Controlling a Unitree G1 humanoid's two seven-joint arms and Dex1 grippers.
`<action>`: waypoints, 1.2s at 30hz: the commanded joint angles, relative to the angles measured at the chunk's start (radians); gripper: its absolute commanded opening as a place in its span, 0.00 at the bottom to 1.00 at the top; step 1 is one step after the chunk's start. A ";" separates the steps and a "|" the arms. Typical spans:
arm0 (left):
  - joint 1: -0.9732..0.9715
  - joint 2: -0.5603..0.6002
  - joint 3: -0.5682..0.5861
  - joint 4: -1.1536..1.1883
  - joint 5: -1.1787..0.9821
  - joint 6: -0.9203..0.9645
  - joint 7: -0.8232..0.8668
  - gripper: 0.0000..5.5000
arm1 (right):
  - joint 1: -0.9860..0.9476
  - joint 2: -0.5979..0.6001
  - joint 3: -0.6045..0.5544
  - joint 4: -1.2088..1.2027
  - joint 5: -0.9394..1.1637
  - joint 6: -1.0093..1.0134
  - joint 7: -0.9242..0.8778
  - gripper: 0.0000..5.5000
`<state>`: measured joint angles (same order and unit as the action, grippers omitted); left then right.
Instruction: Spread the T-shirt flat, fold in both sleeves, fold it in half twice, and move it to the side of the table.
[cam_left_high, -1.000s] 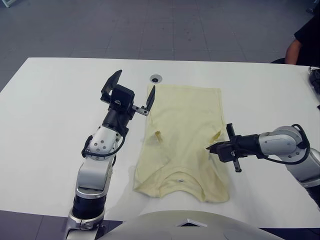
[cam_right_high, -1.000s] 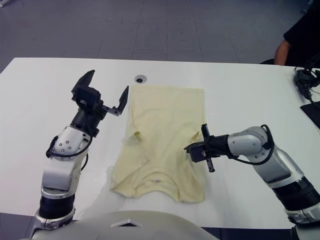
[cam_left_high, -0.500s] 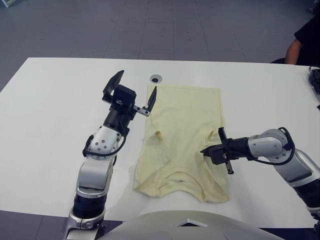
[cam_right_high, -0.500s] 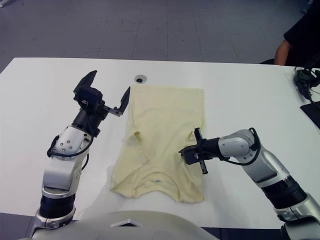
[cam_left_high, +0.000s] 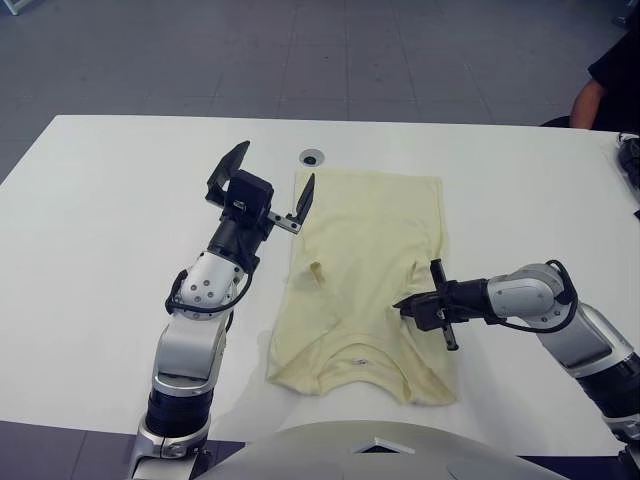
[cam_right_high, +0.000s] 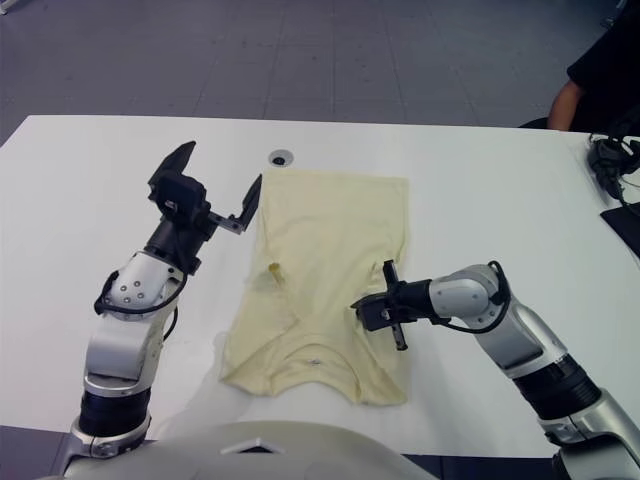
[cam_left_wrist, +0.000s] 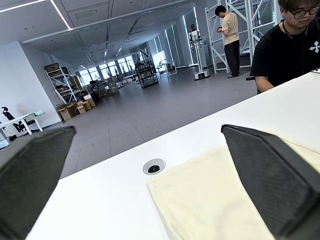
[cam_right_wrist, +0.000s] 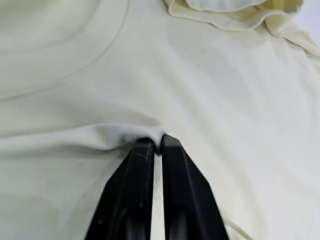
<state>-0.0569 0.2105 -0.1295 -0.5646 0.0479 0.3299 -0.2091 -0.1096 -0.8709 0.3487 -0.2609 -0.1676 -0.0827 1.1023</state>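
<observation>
A pale yellow T-shirt (cam_left_high: 360, 250) lies lengthwise on the white table (cam_left_high: 110, 220), its collar at the near end and its hem at the far end. My right gripper (cam_left_high: 404, 306) sits low over the shirt's right side, level with the sleeve, and is shut on a pinched fold of the fabric (cam_right_wrist: 130, 132). The fingers (cam_right_wrist: 142, 165) stand together in the right wrist view. My left gripper (cam_left_high: 270, 180) is held above the table beside the shirt's far left corner, wide open and holding nothing.
A round cable hole (cam_left_high: 312, 157) is set in the table just beyond the shirt's far left corner. Dark gear (cam_right_high: 608, 160) lies at the table's right edge. Bare table surface stretches to the left and right of the shirt.
My right gripper has slid leftward from the shirt's right edge onto the shirt, drawing the sleeve fabric inward. The left arm has barely moved.
</observation>
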 joint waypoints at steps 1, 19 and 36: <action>-0.001 0.005 -0.012 -0.009 0.008 0.018 -0.007 0.98 | 0.012 0.005 -0.015 -0.014 0.012 0.027 -0.011 0.19; 0.028 0.136 -0.040 -0.049 -0.013 0.035 -0.162 0.98 | 0.383 0.005 -0.382 -0.345 0.238 0.272 -0.152 0.74; 0.681 0.669 0.028 -0.342 -0.048 -0.159 -0.642 0.98 | 0.994 -0.017 -0.489 -0.779 0.214 0.628 -0.244 0.98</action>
<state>0.5785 0.8386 -0.0972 -0.9097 -0.0401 0.2141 -0.8330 0.8763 -0.8640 -0.1444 -1.0372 0.0639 0.5412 0.8558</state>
